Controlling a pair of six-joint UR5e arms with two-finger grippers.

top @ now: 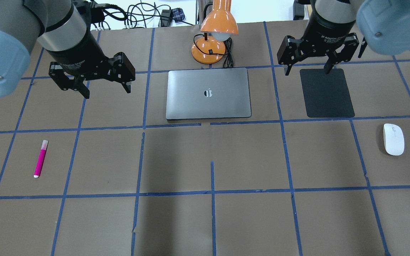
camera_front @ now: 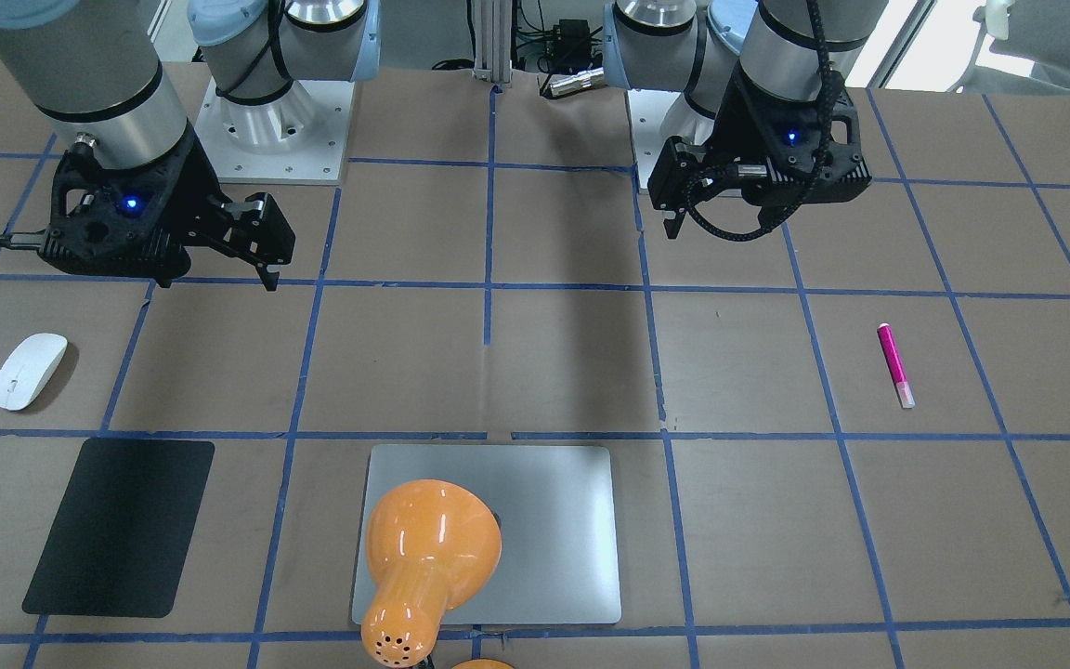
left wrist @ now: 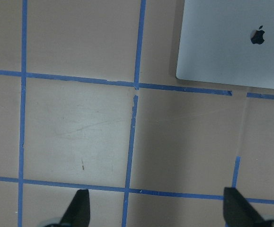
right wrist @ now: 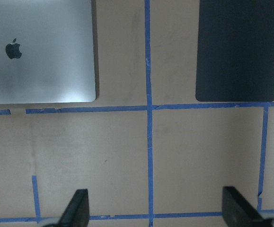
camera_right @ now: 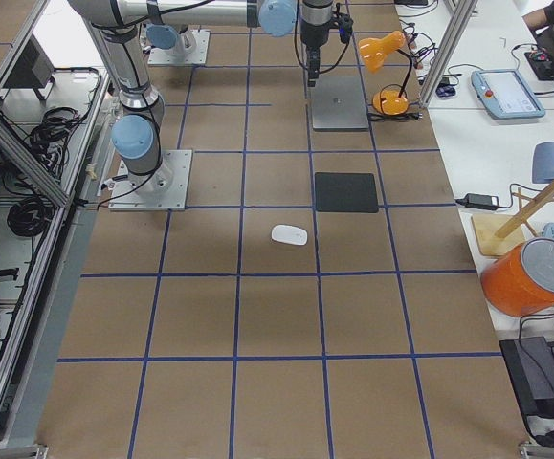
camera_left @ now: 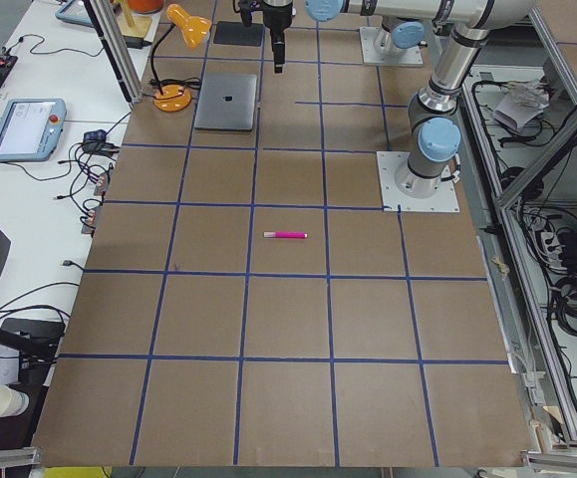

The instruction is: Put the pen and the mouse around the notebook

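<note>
The silver-grey notebook (top: 208, 93) lies closed at the far middle of the table, and a corner of it shows in the left wrist view (left wrist: 236, 42) and the right wrist view (right wrist: 37, 52). The magenta pen (top: 40, 159) lies alone on the brown table, nearer the robot than my left gripper (top: 107, 90). That gripper hangs open and empty above the table, left of the notebook. The white mouse (top: 393, 139) rests at the right side. My right gripper (top: 307, 71) hovers open and empty over bare table nearer the robot than the black mat, between notebook and mouse.
A thin black mat (top: 326, 93) lies right of the notebook. An orange desk lamp (top: 215, 32) stands just beyond the notebook, its shade leaning over it. Blue tape lines (top: 212, 192) divide the brown table into squares.
</note>
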